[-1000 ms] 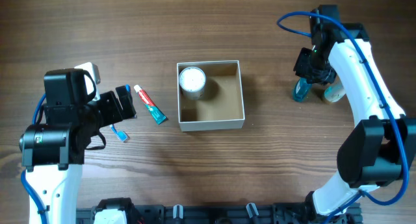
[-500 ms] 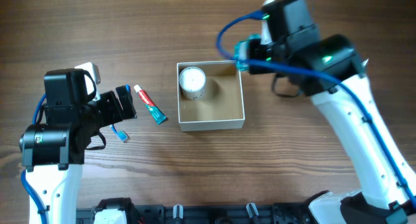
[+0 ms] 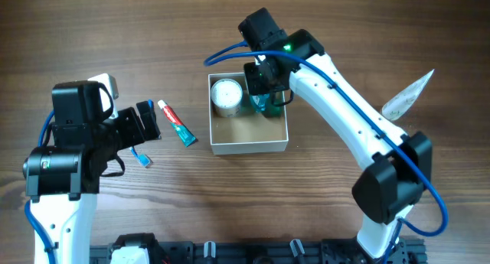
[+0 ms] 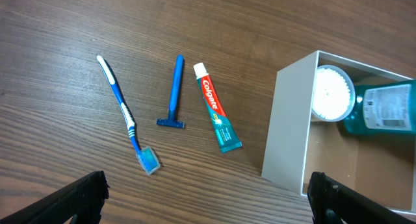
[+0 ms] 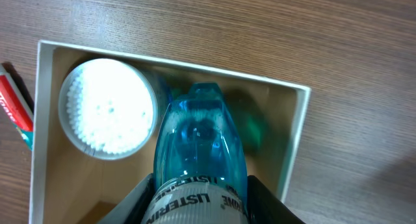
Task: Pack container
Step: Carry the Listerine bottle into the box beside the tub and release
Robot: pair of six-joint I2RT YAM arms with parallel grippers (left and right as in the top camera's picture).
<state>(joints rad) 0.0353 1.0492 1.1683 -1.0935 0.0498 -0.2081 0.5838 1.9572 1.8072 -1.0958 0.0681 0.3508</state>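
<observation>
R jaws closed snug on a blue Listerine bottle (image 5: 200, 152), holding it inside the container (image 3: 249, 148) at mid-table, just beside a round white swab tub (image 3: 227, 96) already in there. L jaws spread wide, empty, above the table left of the box. Prob. under halfway: bottle not yet released, w/ toothbrush (image 4: 127, 117), razor (image 4: 174, 94) & Colgate tube (image 4: 216, 117) left outside on the table.

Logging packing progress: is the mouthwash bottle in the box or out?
In: the mouthwash bottle is within the box walls, gripped by the right claw. Resting or hovering: cannot tell.
</observation>
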